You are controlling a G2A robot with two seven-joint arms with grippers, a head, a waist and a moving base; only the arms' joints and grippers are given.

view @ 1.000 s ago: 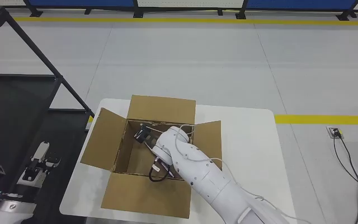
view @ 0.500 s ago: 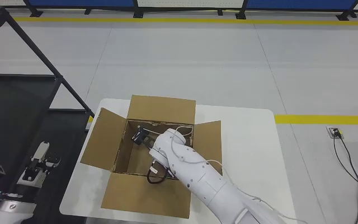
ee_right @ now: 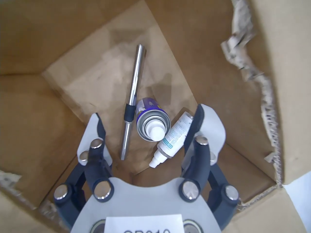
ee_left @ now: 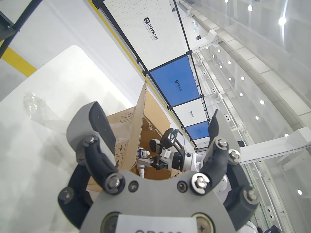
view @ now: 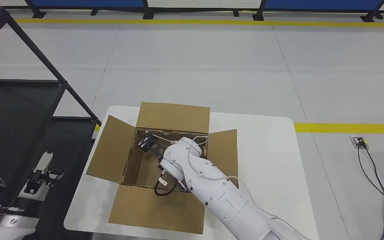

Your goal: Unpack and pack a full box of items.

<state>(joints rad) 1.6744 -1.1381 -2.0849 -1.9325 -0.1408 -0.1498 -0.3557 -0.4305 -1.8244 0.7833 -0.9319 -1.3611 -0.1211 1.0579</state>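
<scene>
Gripper of the right arm [ee_right: 148,113]: jaws spread wide, holding nothing, low inside the brown cardboard box [ee_right: 56,25], over a corner of its floor.
Small white plastic bottle [ee_right: 173,135]: close by one finger and seemingly against the can; closing now could pinch both or flick it away.
Blue-and-silver metal spray can [ee_right: 151,120]: round, likely to slip or topple.
Thin shiny steel rod with a black band [ee_right: 134,90]: just beside the can; may get nudged.
Torn paper strip [ee_right: 245,56]: on the box's rim; could snag the wrist on lifting.
Gripper of the left arm [ee_left: 154,113]: released, empty, outside the box.
</scene>
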